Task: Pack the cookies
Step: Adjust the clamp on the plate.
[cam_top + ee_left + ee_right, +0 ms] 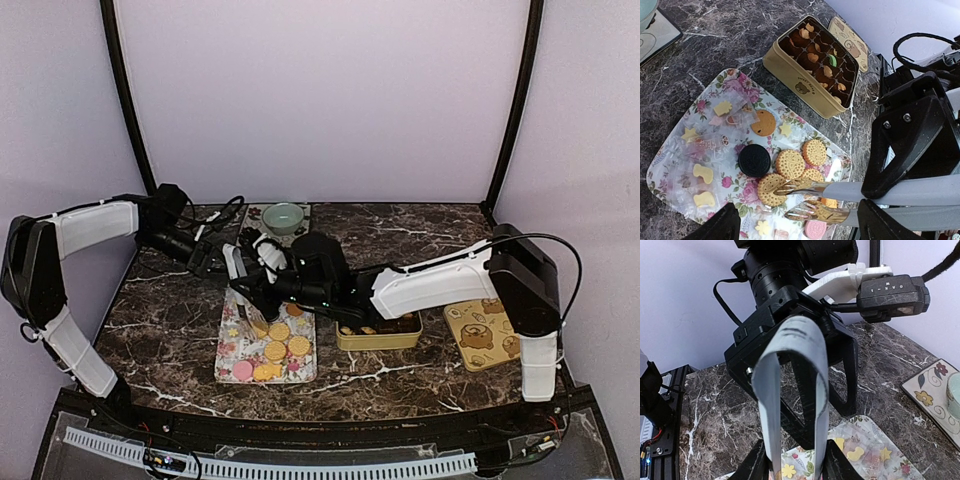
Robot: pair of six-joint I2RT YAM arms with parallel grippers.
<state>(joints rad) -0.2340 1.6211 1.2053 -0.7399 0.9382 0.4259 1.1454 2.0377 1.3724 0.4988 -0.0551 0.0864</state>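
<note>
Cookies: most lie loose on the floral tray. In the left wrist view the round golden ones are grouped toward 6 o'clock from its middle, with a dark sandwich one and a pink one near them. Some sit already in the cells of the tin.
Tin: open, on the desk at 3 o'clock from the tray; its lid lies further out at 3 o'clock.
Right jaws: clenched on the grey handle of the tongs. The metal tips hang over a golden cookie; if they touch it, I cannot tell.
Left jaws: spread wide, grasping nothing, above the tray.
Handling: the cookies look light, stiff and brittle. Too hard a squeeze would probably crack one, and a flat disc may slip from smooth tines.
Where to hold: across the rim, at 3 and 9 o'clock of one disc, with only gentle pressure.
</note>
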